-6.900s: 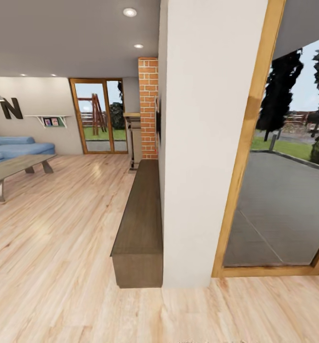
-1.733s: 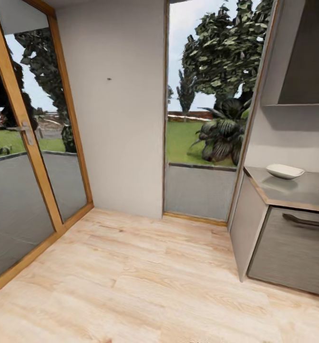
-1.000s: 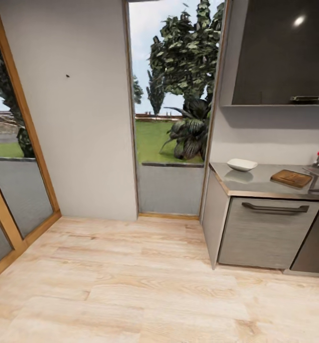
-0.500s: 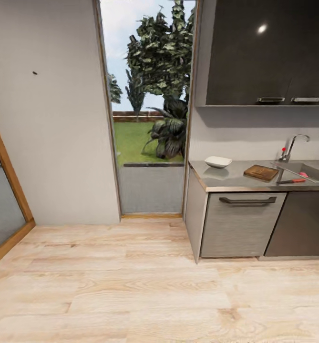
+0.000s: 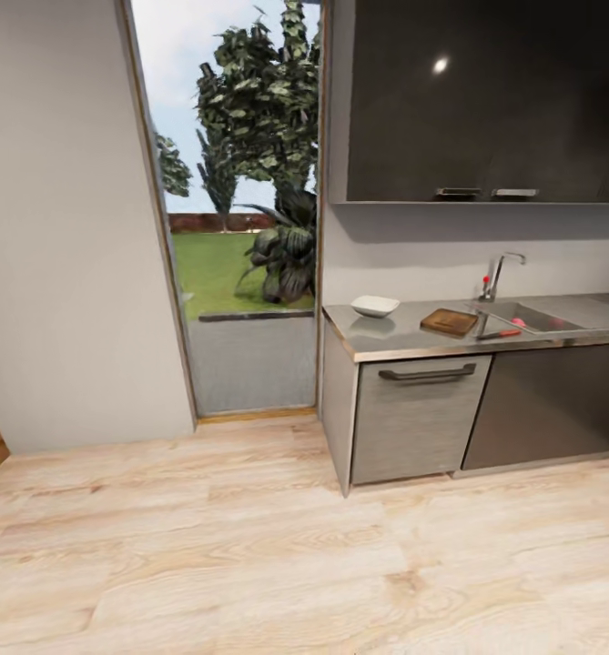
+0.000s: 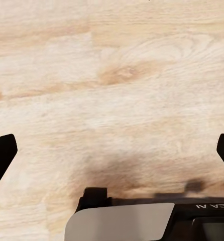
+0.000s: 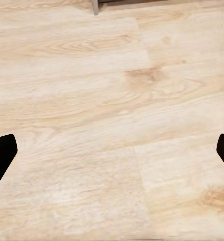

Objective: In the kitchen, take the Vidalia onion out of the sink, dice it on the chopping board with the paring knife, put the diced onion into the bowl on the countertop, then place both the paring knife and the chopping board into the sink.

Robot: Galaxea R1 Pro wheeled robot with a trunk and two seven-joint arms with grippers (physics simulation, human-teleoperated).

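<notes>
Right of centre in the head view: bowl [image 5: 375, 306], chopping board [image 5: 449, 321], knife [image 5: 500, 334] and sink [image 5: 525, 317] untouched; both grippers [image 6: 112, 155] [image 7: 112, 153] spread wide over floor [image 5: 249, 546]. Every step remains.

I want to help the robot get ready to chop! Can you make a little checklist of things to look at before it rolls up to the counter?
1. Bowl waiting on the countertop: ok, it sits near the window end.
2. Chopping board lying flat between the bowl and the sink: ok.
3. Paring knife within sight: ok, its red handle lies by the board, near the counter's front edge.
4. Onion in the sink: cannot tell, only a small reddish spot shows in the basin.
5. Left claw open and empty: ok, wooden floor shows between its tips.
6. Right claw open and empty: ok, same.
</notes>
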